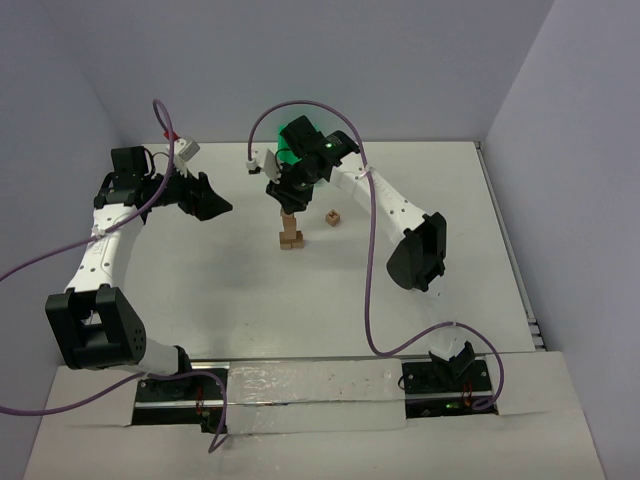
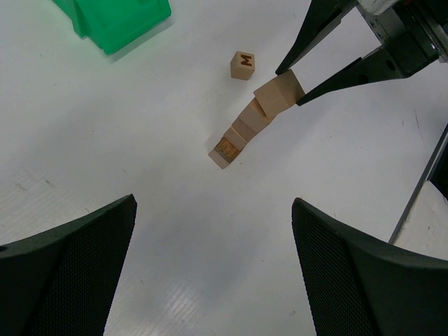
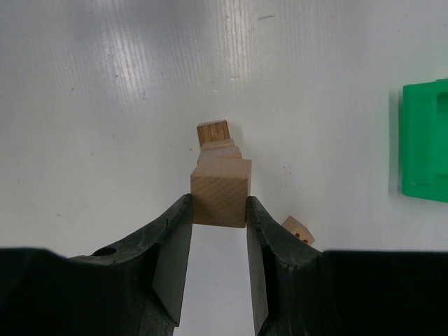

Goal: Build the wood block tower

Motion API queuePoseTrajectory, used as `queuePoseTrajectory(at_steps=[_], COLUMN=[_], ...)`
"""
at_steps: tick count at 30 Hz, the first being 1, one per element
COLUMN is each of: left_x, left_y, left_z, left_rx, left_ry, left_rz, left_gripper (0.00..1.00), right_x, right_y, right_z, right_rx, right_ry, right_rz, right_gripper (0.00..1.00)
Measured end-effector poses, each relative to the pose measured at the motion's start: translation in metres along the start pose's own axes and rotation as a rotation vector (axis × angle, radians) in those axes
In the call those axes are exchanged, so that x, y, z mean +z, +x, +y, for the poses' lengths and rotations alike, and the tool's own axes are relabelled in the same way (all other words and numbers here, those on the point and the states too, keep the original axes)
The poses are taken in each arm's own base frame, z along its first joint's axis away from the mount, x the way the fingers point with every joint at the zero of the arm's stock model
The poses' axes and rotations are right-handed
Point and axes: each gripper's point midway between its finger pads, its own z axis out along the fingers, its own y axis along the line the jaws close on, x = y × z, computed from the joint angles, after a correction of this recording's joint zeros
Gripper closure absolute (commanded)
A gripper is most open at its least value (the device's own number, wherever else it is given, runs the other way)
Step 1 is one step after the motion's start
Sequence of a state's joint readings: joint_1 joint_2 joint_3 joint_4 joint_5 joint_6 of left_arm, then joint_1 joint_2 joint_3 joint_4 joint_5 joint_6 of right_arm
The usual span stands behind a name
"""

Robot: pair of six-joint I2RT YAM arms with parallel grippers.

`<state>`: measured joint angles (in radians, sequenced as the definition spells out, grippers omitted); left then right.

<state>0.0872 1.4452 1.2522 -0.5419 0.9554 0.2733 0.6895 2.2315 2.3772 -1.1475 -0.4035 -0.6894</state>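
Tower (image 1: 291, 228) stands upright near the middle of the worktop (image 1: 200, 290), toward its far edge, long axis vertical: square-cut pale wood cubes, grain visible. Right gripper (image 3: 218, 206) clamped on top block (image 3: 220, 196). Left gripper (image 2: 213, 259) jaws wide apart, empty.

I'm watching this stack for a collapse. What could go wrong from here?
1. The right gripper is shut on the top wood block above a tower only one cube wide over a two-cube base. If that block sits off-centre, or drags on a finger at release, the column could topple.
2. The M-marked block lies close beside the tower. In reaching for it, a finger might clip the column.
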Motion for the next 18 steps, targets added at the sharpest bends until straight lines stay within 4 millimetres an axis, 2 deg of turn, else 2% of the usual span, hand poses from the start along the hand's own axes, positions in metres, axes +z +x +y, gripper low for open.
queuePoseTrajectory(at_steps=[18], left_x=[-0.0002], left_y=[0.0013], left_z=[0.0], left_rx=[0.01], left_ry=[0.001], left_rz=[0.004], left_gripper=[0.03], right_x=[0.0001], right_y=[0.0], right_z=[-0.0012], right_rx=[-0.009], right_ry=[0.004], right_rz=[0.001], right_gripper=[0.67])
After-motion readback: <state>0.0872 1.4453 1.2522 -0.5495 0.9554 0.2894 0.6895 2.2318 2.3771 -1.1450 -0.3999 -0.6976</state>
